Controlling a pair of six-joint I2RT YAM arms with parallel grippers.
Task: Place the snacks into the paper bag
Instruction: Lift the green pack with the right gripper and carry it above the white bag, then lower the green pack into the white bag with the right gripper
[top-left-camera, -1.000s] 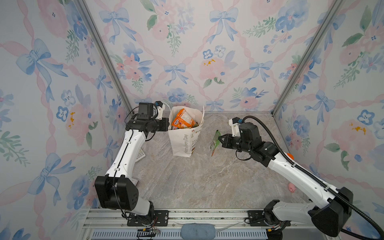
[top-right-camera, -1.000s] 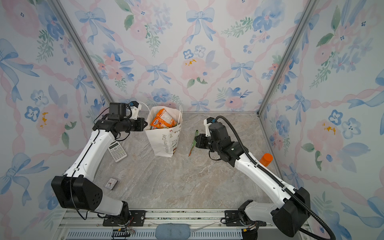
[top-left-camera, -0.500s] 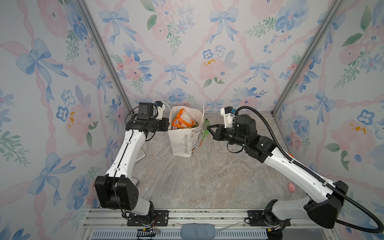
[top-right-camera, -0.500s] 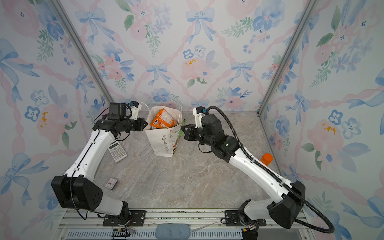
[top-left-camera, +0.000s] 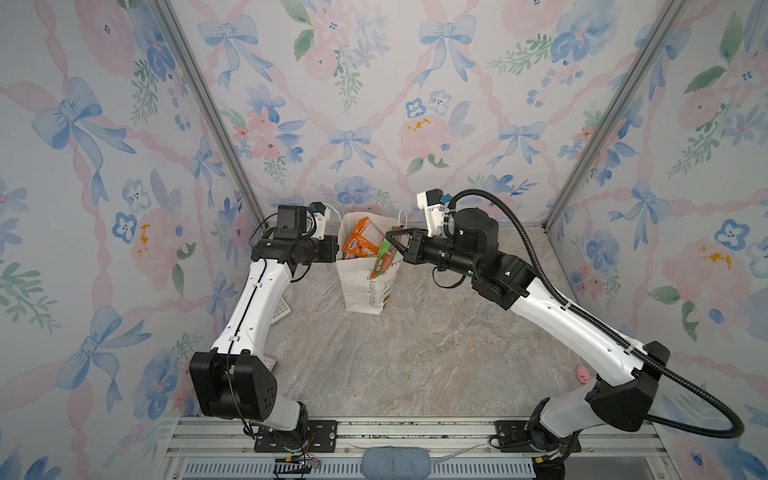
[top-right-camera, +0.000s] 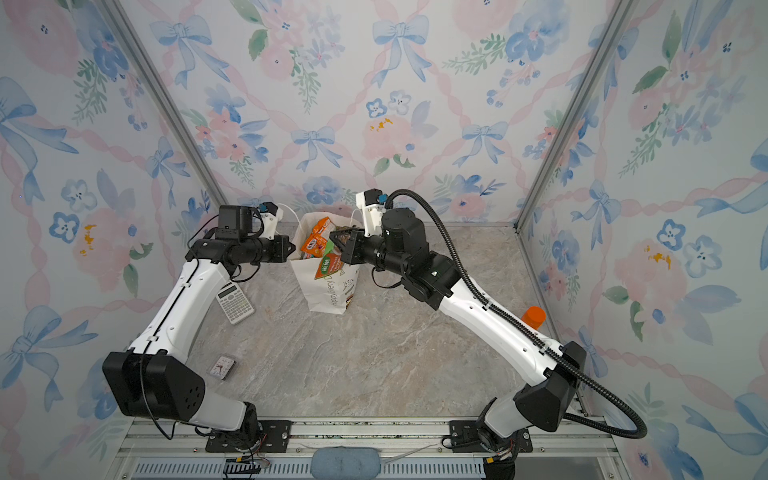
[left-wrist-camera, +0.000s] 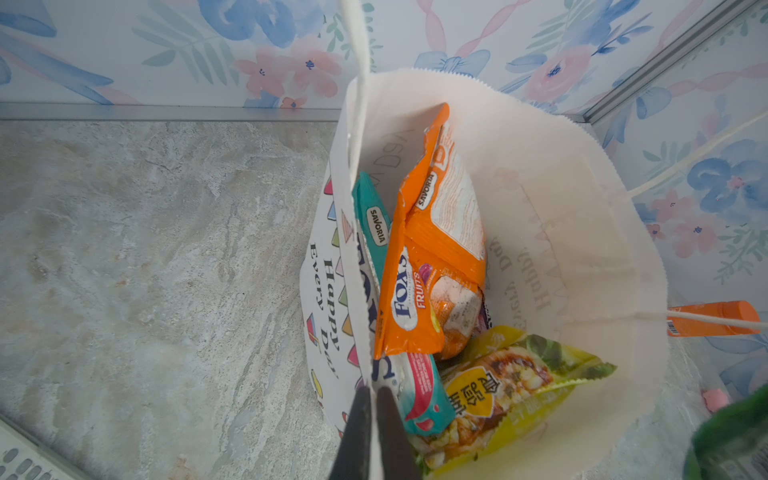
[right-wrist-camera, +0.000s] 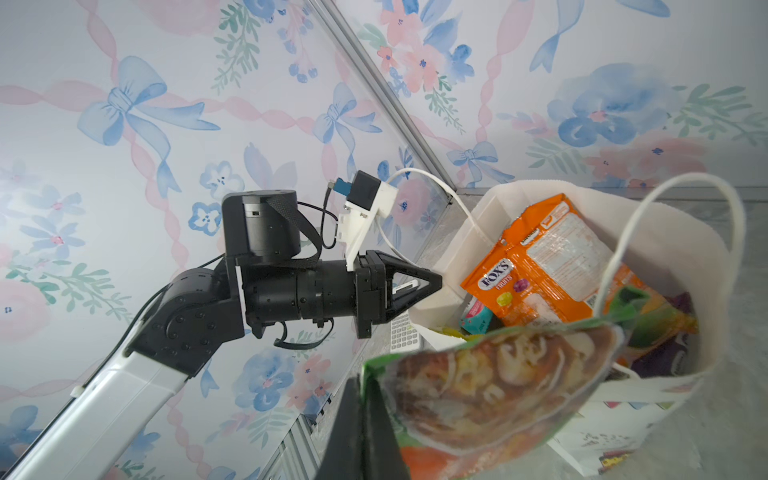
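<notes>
Our left gripper pinches the rim of the paper bag, our right gripper clamps the green packet over the bag's mouth, and we risk snagging it on the cord handle.

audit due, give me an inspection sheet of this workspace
surface: grey marble-look tabletop, no spills seen
job's things: tall white paper gift bag upright; orange FOX'S packet, teal packet and yellow packet inside; green glossy packet at its mouth
clutter: white calculator, small square clock, orange-capped bottle, pink pig toy
fingers: left fingers shut on the bag's rim; right fingers shut on the green packet
cables: black corrugated cable loops off the right arm
surroundings: floral bow-print walls, metal rail at front
</notes>
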